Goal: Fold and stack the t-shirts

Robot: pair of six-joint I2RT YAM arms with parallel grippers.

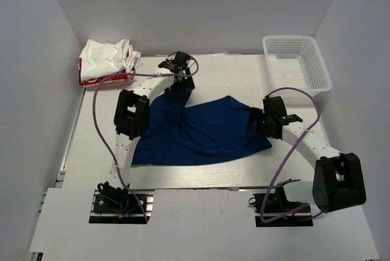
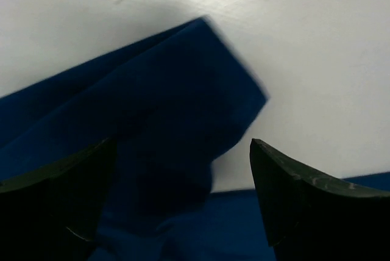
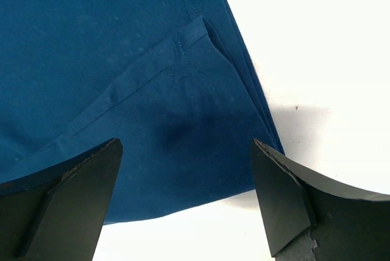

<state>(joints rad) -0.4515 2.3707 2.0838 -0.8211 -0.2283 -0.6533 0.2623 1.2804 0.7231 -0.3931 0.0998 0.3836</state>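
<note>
Nearest to view, the right gripper (image 3: 187,143) stands with its fingers spread wide and nothing between them, directly over a stitched corner of the navy t-shirt (image 1: 195,130). That corner lies at the shirt's right edge, where several layers stack up and the bare table (image 1: 244,72) begins just beyond. Across the work, the left gripper (image 2: 183,143) is likewise wide and empty. It hangs over a narrow tongue of the same shirt at its far-left end. The cloth there is blurred, so whether it lies flat cannot be told.

Position of work: the navy shirt lies spread mid-table, partly folded, long axis running left to right, with 1 end under each of the 2 grippers. Neither arm holds it. The right arm is nearer the layered right edge; the left arm is nearer the far tongue. Judgement: a further fold would carry 1 end along that axis toward the other.

Remaining stock: the white and red t-shirts (image 1: 106,60) sit bunched in the far-left corner, well apart. At far right stands the white mesh basket (image 1: 320,69).
</note>
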